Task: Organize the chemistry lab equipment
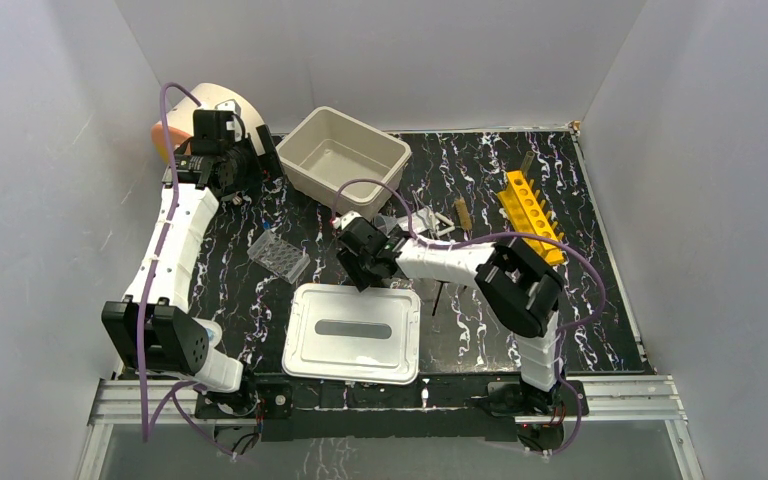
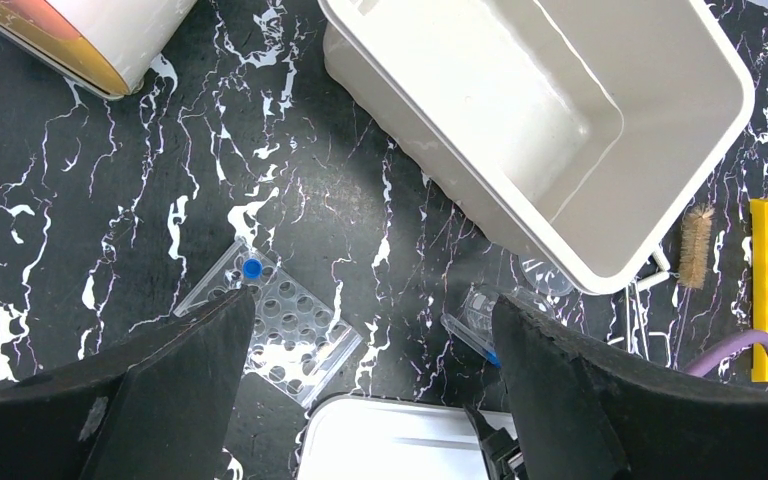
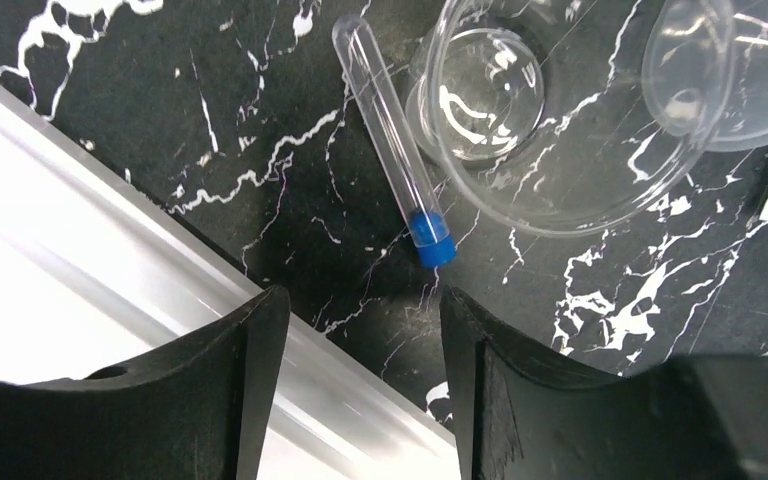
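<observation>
1. Two end effectors hang over the black marbled worktop (image 1: 610,310), both with jaws spread and nothing between them.
2. The right end effector (image 3: 360,310) hovers just short of a blue-capped vial (image 3: 392,135) lying flat, cap toward the fingers, just beside a clear beaker (image 3: 560,120) and near a white lid (image 3: 80,250).
3. The left end effector (image 2: 370,330), jaws wide, hangs above a clear rack (image 2: 290,340) near the cream bin (image 2: 660,130); a tan-bristled brush (image 2: 695,247) lies past the bin.
</observation>
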Controlling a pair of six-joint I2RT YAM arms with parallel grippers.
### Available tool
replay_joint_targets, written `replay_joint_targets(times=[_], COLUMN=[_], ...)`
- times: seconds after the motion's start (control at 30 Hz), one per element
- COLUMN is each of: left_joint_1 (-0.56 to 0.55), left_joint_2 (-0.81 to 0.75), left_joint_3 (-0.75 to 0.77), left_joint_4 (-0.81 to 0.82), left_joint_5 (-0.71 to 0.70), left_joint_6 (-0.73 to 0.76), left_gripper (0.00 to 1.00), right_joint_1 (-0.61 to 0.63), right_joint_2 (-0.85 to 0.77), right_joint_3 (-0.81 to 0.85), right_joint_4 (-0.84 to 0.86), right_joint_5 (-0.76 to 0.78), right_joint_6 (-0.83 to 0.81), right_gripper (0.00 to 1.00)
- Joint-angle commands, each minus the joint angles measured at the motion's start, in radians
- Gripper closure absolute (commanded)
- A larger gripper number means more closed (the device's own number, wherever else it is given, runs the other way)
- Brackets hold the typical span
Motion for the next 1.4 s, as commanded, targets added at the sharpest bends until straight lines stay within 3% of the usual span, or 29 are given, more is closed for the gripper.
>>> replay_joint_targets(times=[0.0, 0.33, 0.63, 1.0, 1.37], left_joint_1=[0.006, 0.006, 0.006, 0.006, 0.006], left_joint_2=[-0.042, -0.035, -0.04, -0.062, -0.148], left_joint_3=[0.004, 0.002, -0.001, -0.007, -0.053], left_joint_4=[-0.018, -0.017, -0.014, -0.018, 0.007], left_joint_5=[0.009, 0.024, 0.023, 0.006, -0.002], left_joint_6=[-0.006, -0.011, -0.013, -0.033, -0.119], left_gripper=[0.12, 0.12, 0.12, 0.12, 0.17], right_joint_1=[-0.024, -0.042, -0.044, -0.039, -0.026], right_joint_2=[0.001, 0.04, 0.064, 0.094, 0.183], right_joint_3=[0.039, 0.037, 0.043, 0.081, 0.195], right_joint_4=[0.086, 0.139, 0.189, 0.188, 0.121], right_joint_5=[0.026, 0.009, -0.051, -0.072, -0.055], right_joint_6=[0.006, -0.03, -0.081, -0.129, -0.151], right_gripper=[0.34, 0.32, 0.4, 0.56, 0.58])
